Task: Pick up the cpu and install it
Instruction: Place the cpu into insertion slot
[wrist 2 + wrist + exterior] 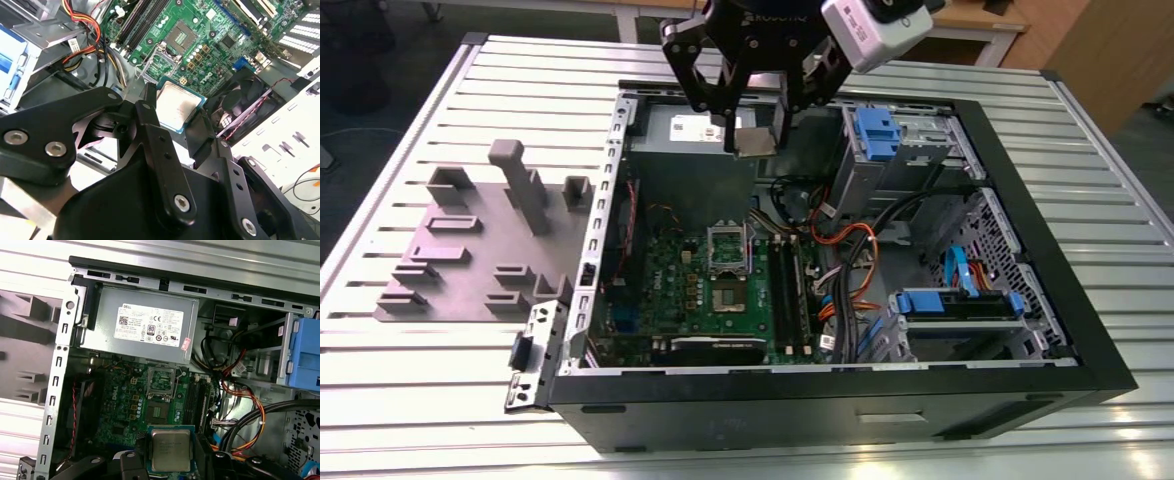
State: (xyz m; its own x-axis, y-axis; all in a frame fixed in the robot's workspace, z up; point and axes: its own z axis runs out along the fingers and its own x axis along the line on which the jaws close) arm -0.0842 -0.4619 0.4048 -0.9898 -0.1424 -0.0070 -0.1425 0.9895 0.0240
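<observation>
The cpu [754,141] is a small square chip with a silvery top. It hangs above the back of the open computer case [1067,330], with my gripper [755,128] shut on its edges. In both wrist views the cpu [177,104] [171,450] sits flat between the black fingers [148,116], one on each side. It is well above the green board [687,290]. The board's metal-framed socket [727,246] [161,378] stands open below it, nearer the case's middle. The socket itself is the dark square just past the metal frame.
A grey blocky fixture [480,240] lies on the slatted table [427,420], on the exterior view's left. Inside the case are a grey power supply [145,325], blue drive brackets [874,130], orange and black cables [841,245], memory slots [787,290] and a black fan [245,95].
</observation>
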